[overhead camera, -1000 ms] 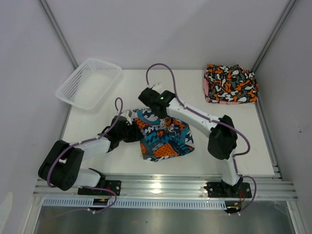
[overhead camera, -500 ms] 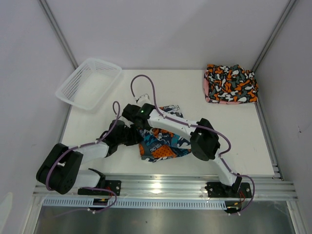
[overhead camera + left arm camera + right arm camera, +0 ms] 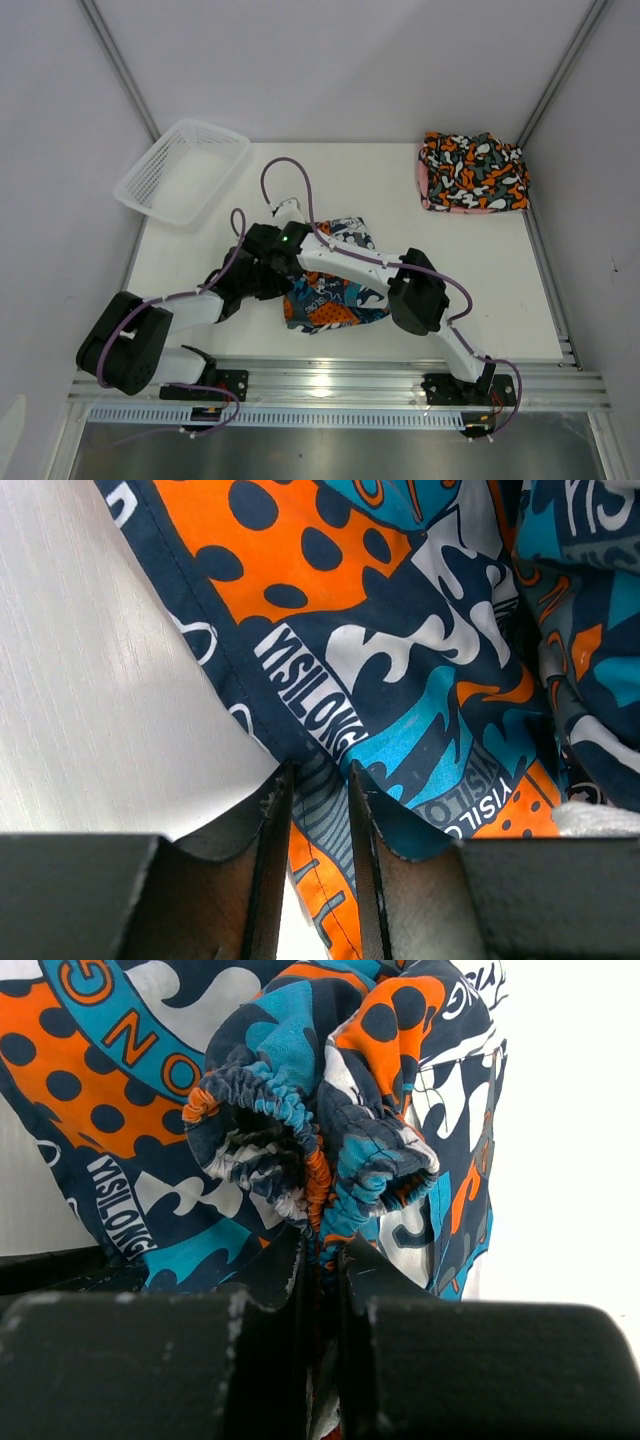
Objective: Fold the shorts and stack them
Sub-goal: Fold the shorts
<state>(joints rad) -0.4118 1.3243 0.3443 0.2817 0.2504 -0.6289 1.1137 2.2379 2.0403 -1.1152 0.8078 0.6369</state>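
The teal-navy shorts [image 3: 335,300] with orange and white graphics lie bunched at the table's near middle. My right gripper [image 3: 322,1250] is shut on their gathered elastic waistband [image 3: 300,1150], held over the garment's left part; in the top view the right gripper [image 3: 283,255] is close to the left one. My left gripper [image 3: 318,775] straddles the shorts' hem [image 3: 330,830]. Its jaws stand narrowly apart, with a sliver of table showing beside the cloth. It meets the shorts' left edge [image 3: 272,283]. The black shorts [image 3: 472,170] lie folded at the back right on a pink pair [image 3: 425,185].
A white mesh basket [image 3: 180,170] sits tilted at the back left corner. Grey walls close the table's sides, and an aluminium rail [image 3: 330,375] runs along the near edge. Purple cables loop over both arms.
My right arm has swung left, carrying the waistband across the shorts, so the cloth is doubled over and narrower. The left jaws have narrowed around the hem.
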